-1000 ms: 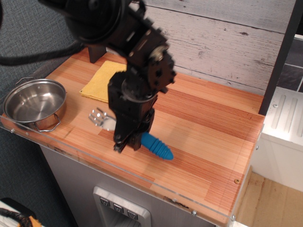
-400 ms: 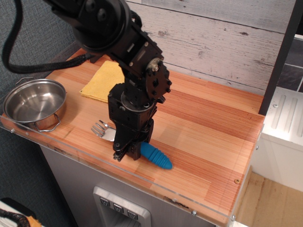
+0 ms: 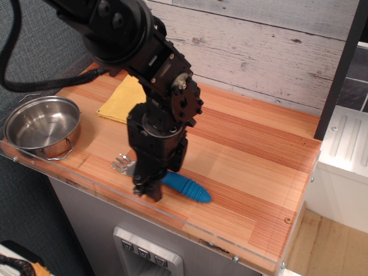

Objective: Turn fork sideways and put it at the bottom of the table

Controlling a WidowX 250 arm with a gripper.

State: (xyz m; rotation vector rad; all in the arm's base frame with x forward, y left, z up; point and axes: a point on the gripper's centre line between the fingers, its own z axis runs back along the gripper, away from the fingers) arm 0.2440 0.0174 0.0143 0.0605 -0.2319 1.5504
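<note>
The fork [image 3: 187,188] lies sideways near the front edge of the striped wood table [image 3: 253,167]. Its blue ribbed handle points right and its silver head [image 3: 121,164] sticks out to the left. My black gripper [image 3: 147,188] hangs over the middle of the fork, with its fingers down at the fork where head meets handle. The fingertips hide that part. I cannot tell whether the jaws are closed on the fork.
A steel pot [image 3: 41,126] with handles sits at the table's left edge. A yellow cloth [image 3: 122,99] lies behind the arm. The clear plastic rim [image 3: 172,221] runs along the front edge. A wood-plank wall stands behind the table.
The gripper and fork have moved a little down toward the table top. The fork now lies flatter and more sideways.
</note>
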